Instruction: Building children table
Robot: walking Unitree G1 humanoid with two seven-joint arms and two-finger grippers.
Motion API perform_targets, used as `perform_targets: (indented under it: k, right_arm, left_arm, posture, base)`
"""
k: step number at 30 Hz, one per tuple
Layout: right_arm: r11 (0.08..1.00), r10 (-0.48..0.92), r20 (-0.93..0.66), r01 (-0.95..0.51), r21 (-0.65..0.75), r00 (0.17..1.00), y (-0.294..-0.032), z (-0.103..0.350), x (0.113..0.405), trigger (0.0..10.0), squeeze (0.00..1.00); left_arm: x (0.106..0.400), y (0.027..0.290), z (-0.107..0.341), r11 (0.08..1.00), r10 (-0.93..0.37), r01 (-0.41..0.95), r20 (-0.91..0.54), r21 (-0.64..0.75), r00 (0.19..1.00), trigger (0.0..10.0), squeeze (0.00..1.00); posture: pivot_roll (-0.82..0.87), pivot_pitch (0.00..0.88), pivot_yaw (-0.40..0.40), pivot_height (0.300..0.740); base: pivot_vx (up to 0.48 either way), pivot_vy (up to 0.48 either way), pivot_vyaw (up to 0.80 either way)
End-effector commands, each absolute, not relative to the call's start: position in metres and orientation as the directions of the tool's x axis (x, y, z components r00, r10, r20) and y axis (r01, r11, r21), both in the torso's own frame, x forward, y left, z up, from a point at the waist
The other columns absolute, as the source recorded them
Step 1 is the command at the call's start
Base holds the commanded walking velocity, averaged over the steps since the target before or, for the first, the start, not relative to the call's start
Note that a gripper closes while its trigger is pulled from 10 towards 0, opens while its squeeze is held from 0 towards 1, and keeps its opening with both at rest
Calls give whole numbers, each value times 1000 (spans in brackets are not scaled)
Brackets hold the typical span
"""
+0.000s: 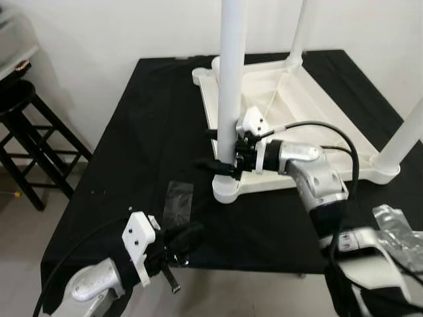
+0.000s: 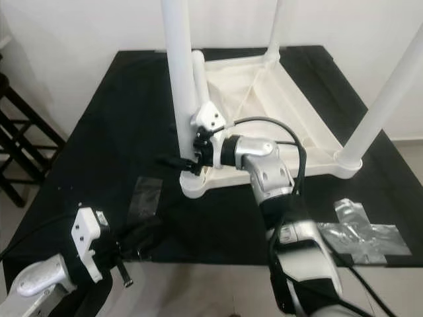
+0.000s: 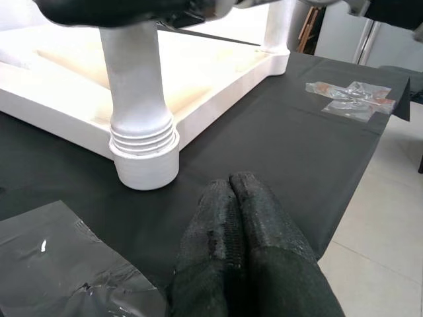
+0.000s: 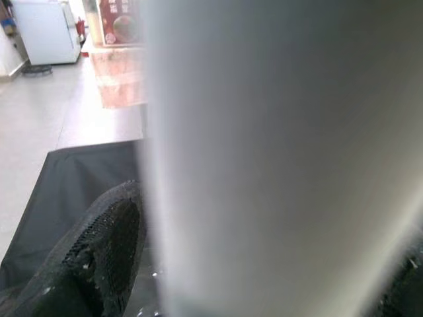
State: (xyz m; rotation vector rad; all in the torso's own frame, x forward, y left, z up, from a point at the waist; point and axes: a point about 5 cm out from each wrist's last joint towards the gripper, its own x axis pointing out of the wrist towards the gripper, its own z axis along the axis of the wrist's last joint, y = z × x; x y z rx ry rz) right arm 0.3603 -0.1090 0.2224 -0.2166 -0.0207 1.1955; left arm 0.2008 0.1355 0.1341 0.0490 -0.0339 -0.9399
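Note:
A white children's table (image 1: pixel 301 99) lies upside down on the black-clothed table (image 1: pixel 152 132), with its legs standing up. My right gripper (image 1: pixel 223 165) is shut around the near-left leg (image 1: pixel 230 79), just above the threaded socket (image 3: pixel 142 148). In the right wrist view the leg (image 4: pixel 284 158) sits between the black fingers (image 4: pixel 99 257). My left gripper (image 1: pixel 187 238) is held shut and empty above the cloth near the front edge, its fingers (image 3: pixel 218 224) pressed together, a short way in front of that leg's base.
Two more legs rise at the far corner (image 1: pixel 301 30) and the right corner (image 1: pixel 406 135). A clear plastic sheet (image 1: pixel 178 198) lies by the left gripper, and crumpled plastic (image 2: pixel 363 228) lies at the right front. A black stool (image 1: pixel 20 125) stands to the left.

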Motion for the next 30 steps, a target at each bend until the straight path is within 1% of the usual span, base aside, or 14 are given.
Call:
perform_targets:
  k: [1, 3, 8, 13, 14, 15, 16, 18, 21, 24, 26, 27, 28, 30]
  right_arm:
    - [319, 934, -115, -933, -165, 339, -106, 222, 362, 10000, 0]
    - [319, 934, -115, -933, -165, 339, -106, 222, 362, 10000, 0]
    - [263, 950, -148, -961, -84, 273, -127, 224, 370, 10000, 0]
    - [265, 944, -190, -963, -57, 271, -137, 215, 373, 10000, 0]
    - [277, 941, -191, -960, -44, 280, -139, 212, 374, 4745, 0]
    - [277, 941, -191, -960, -44, 280, -139, 212, 374, 4745, 0]
    - [281, 941, -189, -959, -29, 281, -140, 209, 374, 0, 0]
    - [282, 941, -187, -959, -20, 281, -141, 206, 373, 0, 0]
    - [274, 947, -175, -962, 11, 268, -146, 195, 370, 0, 0]
    - [286, 947, -161, -958, 23, 279, -149, 190, 368, 0, 0]
    - [303, 944, -150, -953, 28, 295, -152, 184, 366, 0, 0]
    - [342, 931, -145, -939, 23, 336, -150, 180, 366, 0, 0]
    - [342, 931, -145, -939, 23, 336, -150, 180, 366, 0, 0]
    - [371, 920, -142, -928, 19, 365, -148, 176, 367, 0, 0]
  left_arm:
    - [201, 141, 135, 591, -806, 804, -6, 59, 593, 10000, 0]
    - [201, 141, 135, 591, -806, 804, -6, 59, 593, 10000, 0]
    - [202, 143, 131, 589, -807, 806, -11, 59, 591, 10000, 0]
    - [198, 141, 129, 560, -827, 827, -17, 41, 561, 10000, 0]
    - [198, 141, 128, 559, -828, 828, -17, 39, 560, 10000, 0]
    - [198, 141, 128, 559, -828, 828, -17, 39, 560, 10000, 0]
    - [198, 141, 128, 562, -826, 826, -14, 38, 563, 10000, 0]
    - [198, 141, 127, 565, -825, 824, -12, 36, 566, 10000, 0]
    - [199, 142, 126, 609, -793, 793, 8, 28, 609, 10000, 0]
    - [200, 142, 127, 627, -779, 779, 19, 31, 626, 10000, 0]
    - [201, 142, 126, 636, -772, 771, 27, 33, 636, 9804, 0]
    - [201, 143, 126, 647, -762, 761, 30, 34, 647, 8353, 0]
    - [201, 143, 126, 647, -762, 761, 30, 34, 647, 8353, 0]
    - [202, 143, 125, 655, -755, 755, 32, 34, 654, 8353, 0]
  posture:
    - [87, 118, 30, 740]
    - [87, 118, 30, 740]
    - [85, 117, 34, 740]
    - [81, 120, 39, 740]
    - [79, 121, 40, 740]
    - [79, 121, 40, 740]
    - [79, 122, 42, 740]
    - [79, 122, 42, 740]
    - [77, 121, 43, 740]
    - [77, 121, 43, 740]
    - [70, 117, 47, 740]
    - [55, 113, 51, 740]
    - [55, 113, 51, 740]
    - [55, 113, 51, 740]
  base:
    - [0, 0, 0]
    - [0, 0, 0]
    - [0, 0, 0]
    - [0, 0, 0]
    - [0, 0, 0]
    - [0, 0, 0]
    - [0, 0, 0]
    - [0, 0, 0]
    - [0, 0, 0]
    - [0, 0, 0]
    - [0, 0, 0]
    - [0, 0, 0]
    - [0, 0, 0]
    - [0, 0, 0]
